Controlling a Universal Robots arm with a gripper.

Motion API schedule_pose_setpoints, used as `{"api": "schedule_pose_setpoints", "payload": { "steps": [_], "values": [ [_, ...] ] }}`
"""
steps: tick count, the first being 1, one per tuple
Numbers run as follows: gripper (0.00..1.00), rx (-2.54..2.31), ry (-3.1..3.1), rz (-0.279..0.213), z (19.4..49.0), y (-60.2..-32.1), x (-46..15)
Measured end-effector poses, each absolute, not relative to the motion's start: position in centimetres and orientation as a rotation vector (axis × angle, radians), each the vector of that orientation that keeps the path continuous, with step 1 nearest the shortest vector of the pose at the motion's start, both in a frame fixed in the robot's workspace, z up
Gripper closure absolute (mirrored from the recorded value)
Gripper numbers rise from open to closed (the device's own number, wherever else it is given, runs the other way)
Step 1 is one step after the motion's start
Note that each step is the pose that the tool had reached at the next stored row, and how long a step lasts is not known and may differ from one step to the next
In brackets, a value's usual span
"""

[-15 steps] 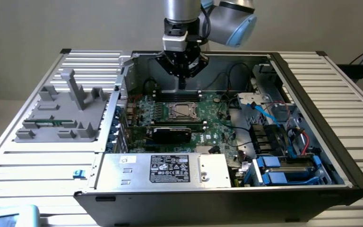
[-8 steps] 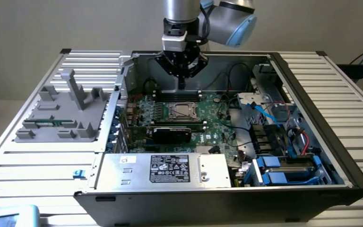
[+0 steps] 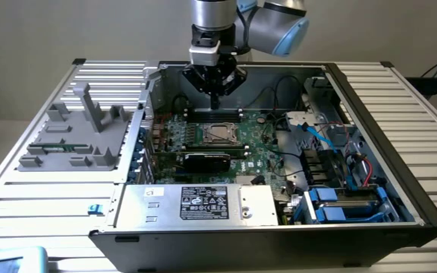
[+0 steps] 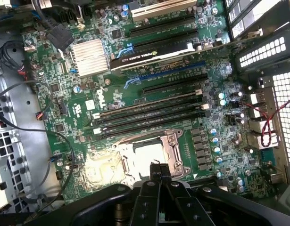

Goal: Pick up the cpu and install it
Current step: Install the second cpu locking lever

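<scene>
Slatted metal table (image 3: 400, 131) — open computer case (image 3: 370, 187) and 1 grey fixture (image 3: 74, 133) rest on it.

Arm (image 3: 226, 23) vertical, pincer (image 3: 214, 105) pointing down, fingers closed.

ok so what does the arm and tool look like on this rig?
The arm has silver-grey metal tube links and a rounded joint housing with a light blue cap. Below it sits a pale grey block, then the tool: a black, angular body tapering to slim black fingers. A black cable runs alongside the wrist. I can read no markings.
</scene>
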State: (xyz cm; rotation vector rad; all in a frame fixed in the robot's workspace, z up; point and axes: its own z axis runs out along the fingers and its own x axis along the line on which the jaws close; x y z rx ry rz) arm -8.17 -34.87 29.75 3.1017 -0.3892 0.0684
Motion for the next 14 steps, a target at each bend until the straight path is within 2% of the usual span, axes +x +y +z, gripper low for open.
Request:
{"api": "schedule_pose_setpoints", "payload": {
  "steps": [14],
  "values": [
    [0.89,3.180,-0.404,0.028,29.0,-36.6,-8.2]
  ]
}}
